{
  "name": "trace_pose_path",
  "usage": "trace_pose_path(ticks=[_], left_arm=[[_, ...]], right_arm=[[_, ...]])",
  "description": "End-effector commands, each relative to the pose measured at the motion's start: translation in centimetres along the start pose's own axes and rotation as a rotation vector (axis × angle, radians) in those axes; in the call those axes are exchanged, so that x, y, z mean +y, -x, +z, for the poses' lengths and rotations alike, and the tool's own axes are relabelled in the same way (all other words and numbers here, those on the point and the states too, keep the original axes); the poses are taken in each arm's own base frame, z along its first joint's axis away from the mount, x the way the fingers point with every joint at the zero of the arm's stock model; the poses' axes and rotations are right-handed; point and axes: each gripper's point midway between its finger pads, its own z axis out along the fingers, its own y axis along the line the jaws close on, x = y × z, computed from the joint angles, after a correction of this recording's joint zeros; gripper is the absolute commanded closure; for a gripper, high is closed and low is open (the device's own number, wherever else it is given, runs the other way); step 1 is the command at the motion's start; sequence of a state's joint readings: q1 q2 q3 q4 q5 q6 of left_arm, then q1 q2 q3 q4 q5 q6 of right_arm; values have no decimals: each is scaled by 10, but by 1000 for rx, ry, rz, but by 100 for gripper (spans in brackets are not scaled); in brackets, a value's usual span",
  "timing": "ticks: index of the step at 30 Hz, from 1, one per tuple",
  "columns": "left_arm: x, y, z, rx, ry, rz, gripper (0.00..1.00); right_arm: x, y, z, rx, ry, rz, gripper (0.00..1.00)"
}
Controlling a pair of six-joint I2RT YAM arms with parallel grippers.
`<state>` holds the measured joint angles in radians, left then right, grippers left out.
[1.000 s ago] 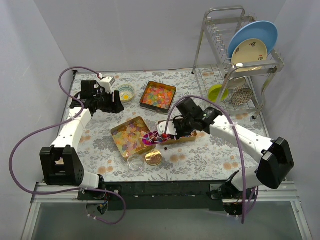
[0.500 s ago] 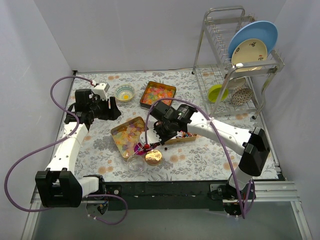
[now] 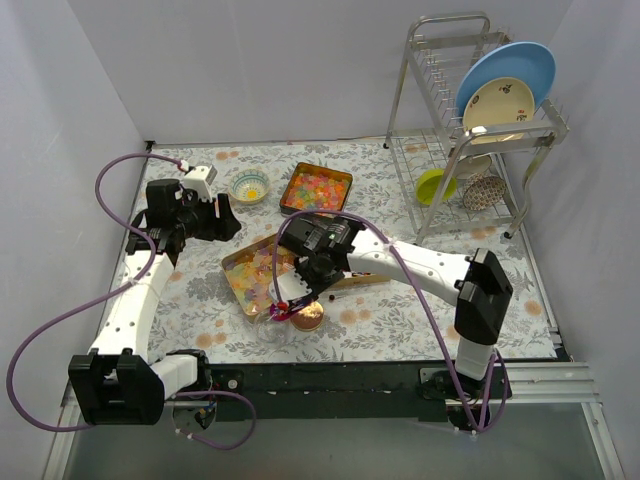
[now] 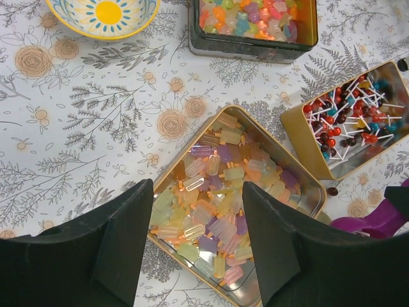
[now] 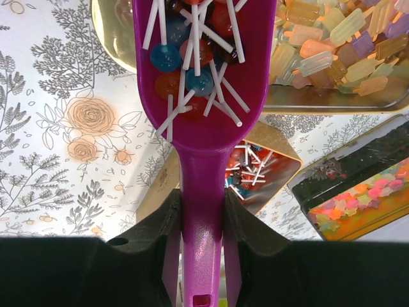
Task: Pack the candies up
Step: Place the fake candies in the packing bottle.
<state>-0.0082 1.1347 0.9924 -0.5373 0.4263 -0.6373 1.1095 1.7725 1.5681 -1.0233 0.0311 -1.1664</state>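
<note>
My right gripper [image 5: 201,203] is shut on the handle of a magenta scoop [image 5: 198,96]. The scoop holds red and blue candies [image 5: 192,57] on white sticks. From above, the scoop [image 3: 281,309] hangs over the clear jar [image 3: 268,331], beside the gold lid [image 3: 308,317]. Three tins hold candies: pale gummies [image 4: 223,192], bright jellies [image 4: 252,16], and stick candies [image 4: 348,121]. My left gripper [image 4: 198,246] is open above the back left side of the pale gummy tin [image 3: 258,270], holding nothing.
A yellow patterned bowl [image 3: 250,185] sits at the back left. A dish rack [image 3: 470,140] with plates and small bowls fills the back right. My right arm [image 3: 410,265] crosses over the stick candy tin. One loose dark candy [image 4: 332,190] lies on the cloth.
My right arm has swung the loaded scoop from the stick candy tin to the left and nearer, over the jar by the gold lid. The left gripper shifted slightly left.
</note>
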Motion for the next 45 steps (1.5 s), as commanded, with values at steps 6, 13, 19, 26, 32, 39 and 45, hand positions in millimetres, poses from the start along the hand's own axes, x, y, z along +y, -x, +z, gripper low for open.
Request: trace_pose_path(ticks=[6, 13, 19, 26, 32, 39, 45], left_arm=[[-1, 3, -12, -59, 19, 14, 42], [0, -2, -13, -72, 26, 21, 42], [-1, 1, -15, -93, 26, 25, 42], [-2, 3, -17, -110, 27, 30, 42], [-3, 2, -20, -118, 27, 33, 42], [-6, -4, -21, -127, 17, 16, 42], [-5, -7, -22, -130, 31, -3, 41]], right_arm=[[-6, -6, -15, 186, 7, -121, 99], [-7, -3, -20, 255, 11, -140, 99], [-2, -4, -22, 302, 12, -168, 99], [-5, -3, -28, 342, -6, -186, 99], [-5, -1, -31, 363, -12, -206, 99], [-7, 4, -37, 382, -20, -224, 99], [-9, 8, -42, 395, -25, -239, 99]])
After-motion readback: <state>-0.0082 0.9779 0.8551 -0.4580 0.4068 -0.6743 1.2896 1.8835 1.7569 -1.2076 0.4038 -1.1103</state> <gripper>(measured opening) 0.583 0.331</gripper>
